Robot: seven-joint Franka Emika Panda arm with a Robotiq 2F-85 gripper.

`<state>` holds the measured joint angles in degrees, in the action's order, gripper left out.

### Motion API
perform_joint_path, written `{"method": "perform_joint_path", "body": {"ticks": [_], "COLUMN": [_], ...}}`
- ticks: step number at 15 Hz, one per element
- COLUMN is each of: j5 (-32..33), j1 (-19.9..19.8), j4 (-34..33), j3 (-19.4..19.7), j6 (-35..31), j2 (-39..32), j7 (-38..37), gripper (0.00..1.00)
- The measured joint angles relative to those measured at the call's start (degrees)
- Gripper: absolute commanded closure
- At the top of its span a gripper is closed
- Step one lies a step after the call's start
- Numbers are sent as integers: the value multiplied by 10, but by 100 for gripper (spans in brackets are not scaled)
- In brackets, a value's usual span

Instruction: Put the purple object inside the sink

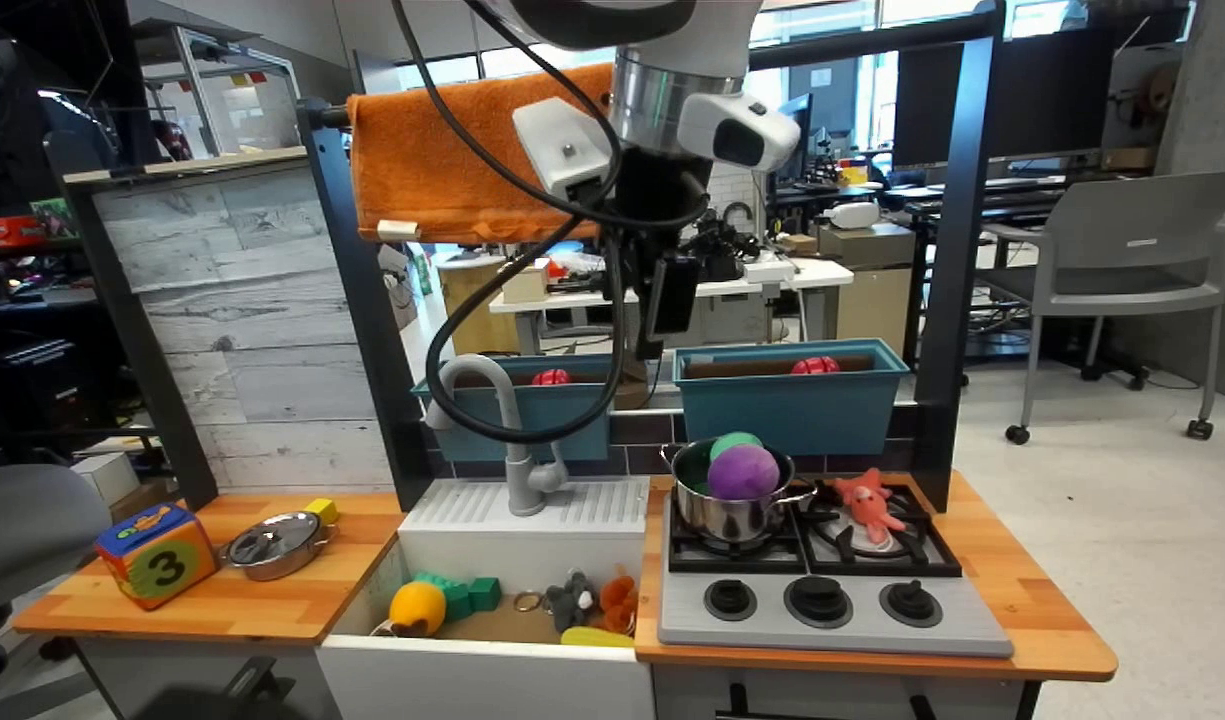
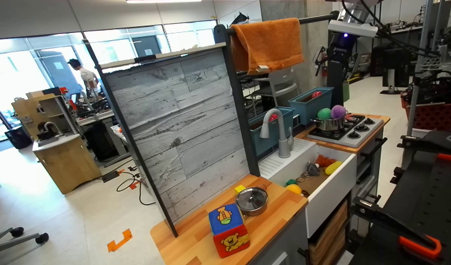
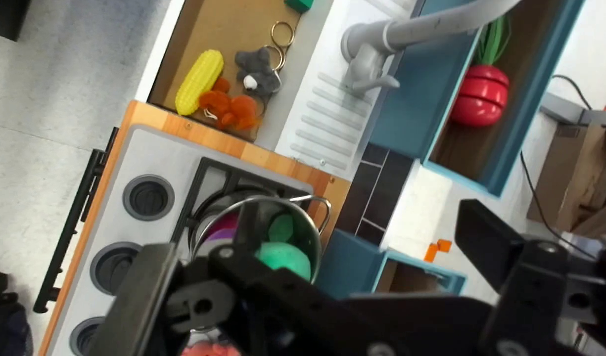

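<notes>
Counting first: one white sink (image 1: 482, 680) with one grey faucet (image 1: 523, 485), set into the wooden desk (image 1: 1037, 600); inside, one yellow corn toy (image 3: 200, 81), one grey plush (image 3: 257, 71), one reddish-orange plush (image 3: 231, 109), one round yellow-orange toy (image 1: 417, 607) and several green blocks (image 1: 486, 594), overlapped too much for a sure number. Behind, two teal bins (image 1: 787, 415), each with one red toy (image 3: 481, 96); above, one orange towel (image 1: 472, 150) over a rail (image 1: 872, 41). On the side away from the cooktop (image 1: 832, 640), one number cube (image 1: 157, 555), one lidded pan (image 1: 277, 545) and one small yellow block (image 1: 322, 510). On the cooktop itself, three black knobs (image 1: 819, 600), one coral soft toy (image 1: 870, 502) and one steel pot (image 1: 732, 517) with two balls: one green ball (image 1: 735, 441) and one purple ball (image 1: 743, 472). In both exterior views, reaching down from the top edge with the arm (image 1: 677, 95), a black cable (image 1: 515, 436) looped before the faucet in an exterior view. Holding the pincer (image 3: 354, 222) well above the pot, with fingers (image 3: 483, 242) spread wide apart in the wrist view. Resting in the mouth of the pot, just beside the green ball and rising above the rim: round and plain, anywhere from strong violet to pale lilac between the exterior views, mostly hidden in the wrist view.
</notes>
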<state>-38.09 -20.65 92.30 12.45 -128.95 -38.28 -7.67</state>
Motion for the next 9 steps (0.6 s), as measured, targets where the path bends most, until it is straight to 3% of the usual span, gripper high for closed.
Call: {"method": "perform_joint_path", "body": {"ticks": [9], "j5": [6], "j1": [-31], "j4": [-159], "j3": [5], "j6": [2], "j2": [-137], "j7": [-201], "gripper": [0]}}
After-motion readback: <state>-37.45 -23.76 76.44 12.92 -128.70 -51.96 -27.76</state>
